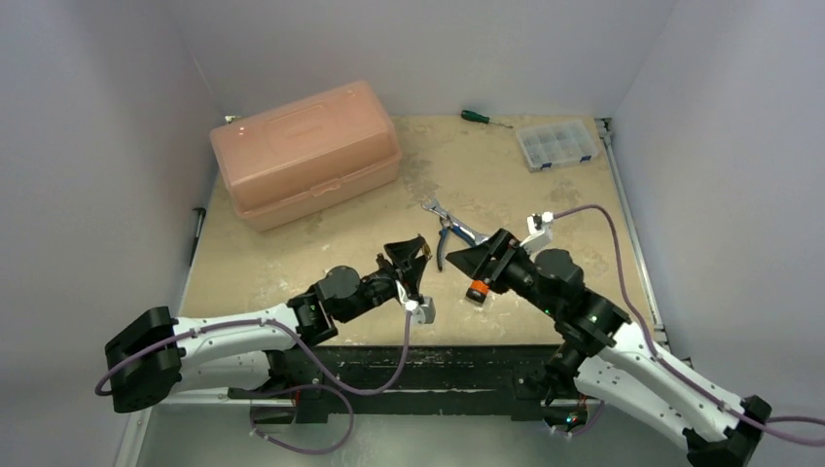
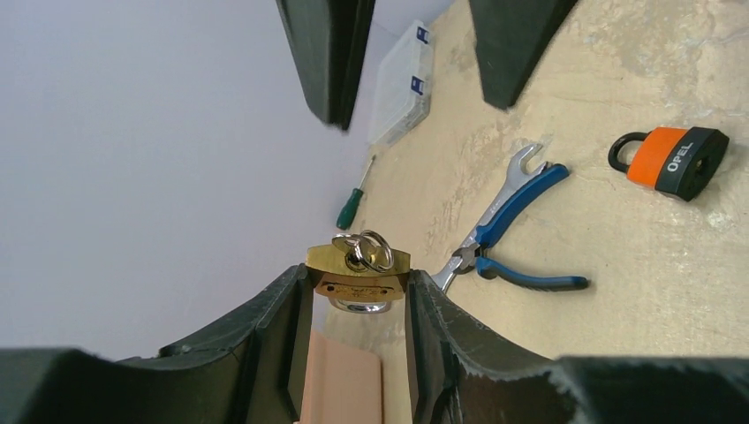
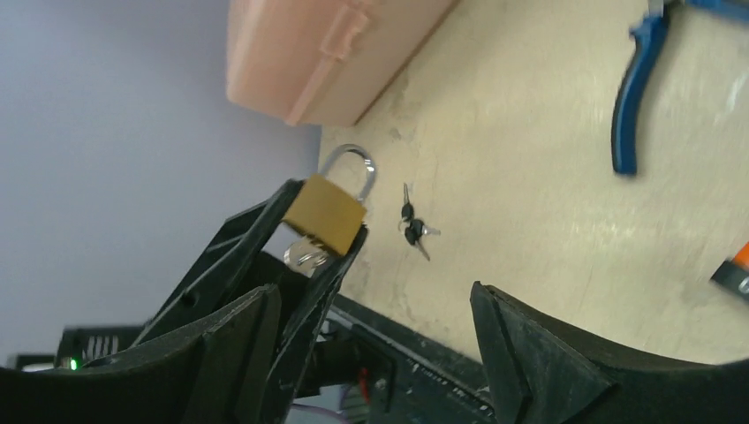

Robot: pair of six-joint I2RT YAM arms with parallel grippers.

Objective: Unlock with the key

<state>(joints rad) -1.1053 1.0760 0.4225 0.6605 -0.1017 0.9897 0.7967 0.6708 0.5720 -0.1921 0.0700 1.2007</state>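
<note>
My left gripper is shut on a brass padlock, its fingers pressing the lock's two sides, and holds it above the table. A small key on a silver ring sits at the keyhole in the lock's base. The right wrist view shows the same padlock with its silver shackle closed and the ring hanging below. My right gripper is open and empty, facing the padlock from close by; its own fingers stand wide apart.
An orange and black padlock and blue-handled pliers lie on the table. A pair of black-headed keys lies near the front edge. A pink plastic box, a green screwdriver and a clear organizer stand at the back.
</note>
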